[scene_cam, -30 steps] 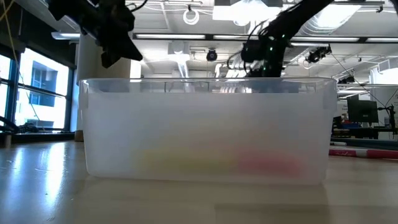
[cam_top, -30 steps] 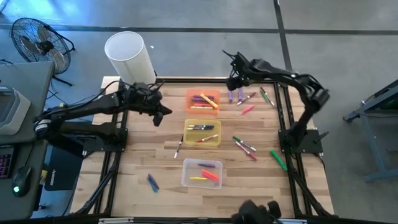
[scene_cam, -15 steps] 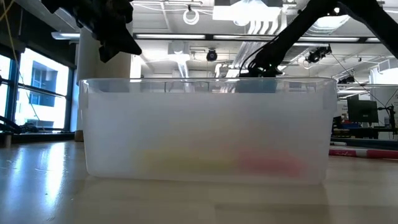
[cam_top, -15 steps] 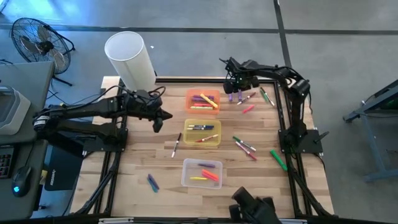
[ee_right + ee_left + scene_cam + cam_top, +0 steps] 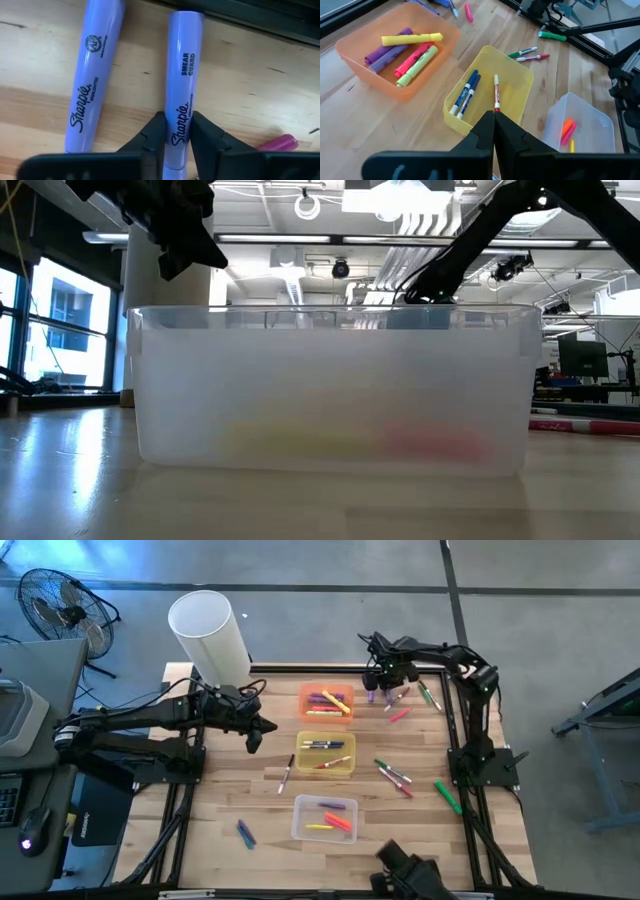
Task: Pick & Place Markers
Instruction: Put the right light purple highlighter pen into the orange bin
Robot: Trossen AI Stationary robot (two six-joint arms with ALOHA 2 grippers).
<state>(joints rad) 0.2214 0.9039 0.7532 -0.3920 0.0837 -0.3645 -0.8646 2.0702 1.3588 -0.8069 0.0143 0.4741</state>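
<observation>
Two purple markers lie side by side on the wood near the far edge (image 5: 92, 85). My right gripper (image 5: 178, 134) is down on the right-hand one (image 5: 378, 692). Other markers lie loose on the table: pink and green ones (image 5: 400, 712), a group (image 5: 392, 775), a green one (image 5: 447, 797), a white-bodied one (image 5: 285, 776) and a blue one (image 5: 245, 832). My left gripper (image 5: 494, 122) (image 5: 252, 732) is shut and empty, raised left of the yellow bin. My right gripper pinches the right-hand purple marker's barrel (image 5: 181, 107) between its two fingers, one on each long side. The fingers come from above, pointing down, and lie across the marker. It still lies flat on the table beside the other purple one.
Three bins stand in a row down the table's middle: orange (image 5: 345, 690), yellow (image 5: 300, 765) and clear (image 5: 297, 830), each holding markers. A white cylinder (image 5: 208, 632) stands at the far left corner. The clear bin (image 5: 330, 390) fills the low view.
My right gripper has come down onto the purple markers near the far edge, dropping behind the clear bin in the low view, and its arm has folded in closer. The markers have not moved.
</observation>
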